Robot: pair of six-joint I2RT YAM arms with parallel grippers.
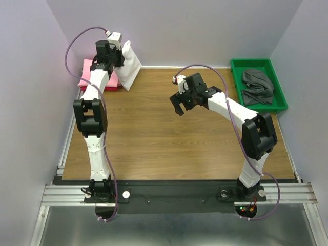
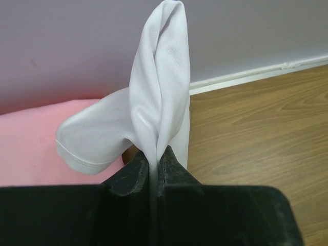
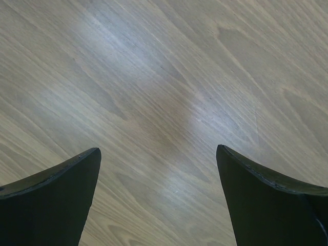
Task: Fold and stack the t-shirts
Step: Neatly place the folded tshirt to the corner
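Note:
My left gripper is at the back left corner, shut on a folded white t-shirt that hangs from it just right of a stack of folded pink and red shirts. In the left wrist view the white shirt is pinched between my closed fingers, with the pink shirt below left. My right gripper is open and empty above the bare middle of the table; its wrist view shows only wood between the fingers. A grey t-shirt lies crumpled in the green bin.
The green bin stands at the back right corner. The wooden table meets white walls at the back and sides. A metal rail runs along the left table edge.

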